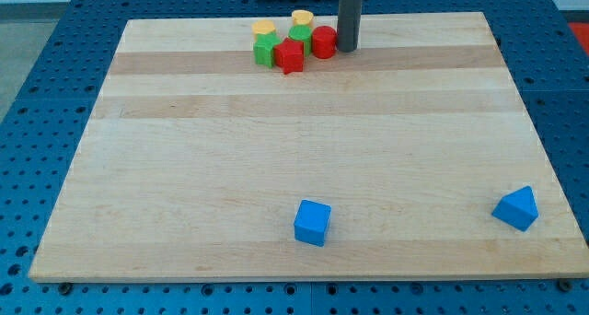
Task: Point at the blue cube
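The blue cube [312, 222] sits on the wooden board [184, 149] near the view's bottom, a little right of centre. A second blue block [515, 208], wedge-like in shape, lies at the bottom right. My tip [347, 48] is at the view's top, just right of a red cylinder [323, 41], far from the blue cube.
A cluster at the top centre holds a red block [289, 55], a green block [266, 50], another green block [300, 34], and two yellow pieces [264, 28] [302, 17]. The board lies on a blue perforated table [37, 94].
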Controlling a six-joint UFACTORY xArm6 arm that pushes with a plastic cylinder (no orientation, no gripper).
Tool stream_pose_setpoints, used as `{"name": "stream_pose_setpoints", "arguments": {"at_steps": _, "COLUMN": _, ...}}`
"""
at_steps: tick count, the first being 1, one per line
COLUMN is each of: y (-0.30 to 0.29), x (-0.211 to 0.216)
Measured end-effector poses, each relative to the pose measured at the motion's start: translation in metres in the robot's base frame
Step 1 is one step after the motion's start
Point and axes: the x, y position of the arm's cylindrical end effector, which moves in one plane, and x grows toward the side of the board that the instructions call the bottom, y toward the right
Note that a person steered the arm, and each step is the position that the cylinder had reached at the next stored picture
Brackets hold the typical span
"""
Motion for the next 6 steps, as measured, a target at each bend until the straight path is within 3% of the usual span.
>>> {"name": "stream_pose_setpoints", "arguments": {"at_steps": 2, "y": 0.013, "x": 0.073}}
{"name": "stream_pose_setpoints", "arguments": {"at_steps": 5, "y": -0.100, "x": 0.246}}
{"name": "stream_pose_setpoints", "arguments": {"at_steps": 6, "y": -0.112, "x": 0.283}}
